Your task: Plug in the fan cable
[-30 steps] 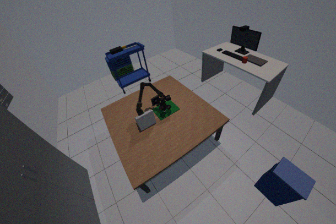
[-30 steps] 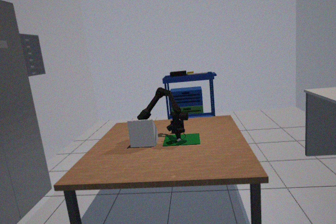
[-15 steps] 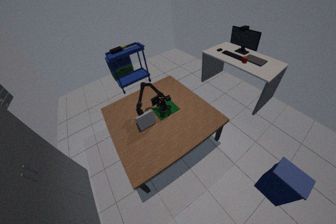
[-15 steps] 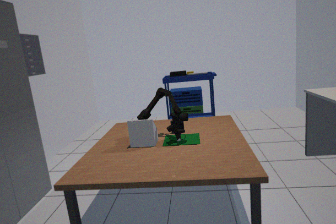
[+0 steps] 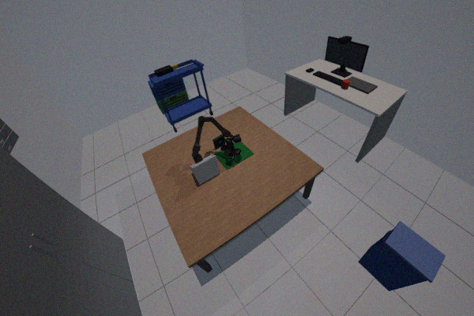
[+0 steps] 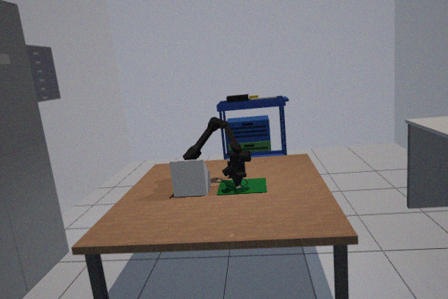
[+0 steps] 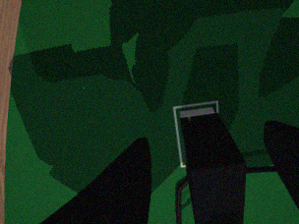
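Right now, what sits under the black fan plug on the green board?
Under the black fan plug, a pale rectangular header outline shows at its top and left edges on the green board. The pins themselves are covered by the plug.

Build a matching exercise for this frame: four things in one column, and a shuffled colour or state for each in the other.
1. claw
2. plug
3. board
4. box

a. grey, beside the board
b. green, flat on the table
c. open, fingers either side of the plug
d. dark, standing on the white-outlined header

Pairs: 1-c, 2-d, 3-b, 4-a
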### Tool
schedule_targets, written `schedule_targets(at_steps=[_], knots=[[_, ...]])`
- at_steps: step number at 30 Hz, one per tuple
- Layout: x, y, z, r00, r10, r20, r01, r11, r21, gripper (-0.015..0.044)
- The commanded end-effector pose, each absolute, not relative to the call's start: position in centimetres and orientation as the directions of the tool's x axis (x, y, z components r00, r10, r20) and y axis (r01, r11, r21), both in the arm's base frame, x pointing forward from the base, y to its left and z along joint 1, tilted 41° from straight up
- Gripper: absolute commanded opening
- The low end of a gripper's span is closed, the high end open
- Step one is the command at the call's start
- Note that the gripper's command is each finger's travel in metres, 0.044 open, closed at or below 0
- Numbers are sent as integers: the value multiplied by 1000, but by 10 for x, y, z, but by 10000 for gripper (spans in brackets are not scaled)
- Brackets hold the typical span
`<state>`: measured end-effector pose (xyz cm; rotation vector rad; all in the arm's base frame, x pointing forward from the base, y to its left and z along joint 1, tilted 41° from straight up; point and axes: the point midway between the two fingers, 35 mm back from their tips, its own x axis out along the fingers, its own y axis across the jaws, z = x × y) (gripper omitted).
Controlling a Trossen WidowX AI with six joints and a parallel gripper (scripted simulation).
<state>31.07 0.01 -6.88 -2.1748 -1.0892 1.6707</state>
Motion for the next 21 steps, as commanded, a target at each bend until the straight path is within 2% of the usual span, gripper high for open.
schedule_targets(at_steps=[1, 9, 16, 21], knots=[[311, -18, -50, 99, 643, -760, 433, -715, -549, 260], [305, -38, -30, 97, 643, -760, 431, -715, -550, 260], [226, -90, -83, 94, 636, -766, 428, -720, -546, 260], [216, -93, -87, 93, 638, -764, 429, -718, -548, 260]])
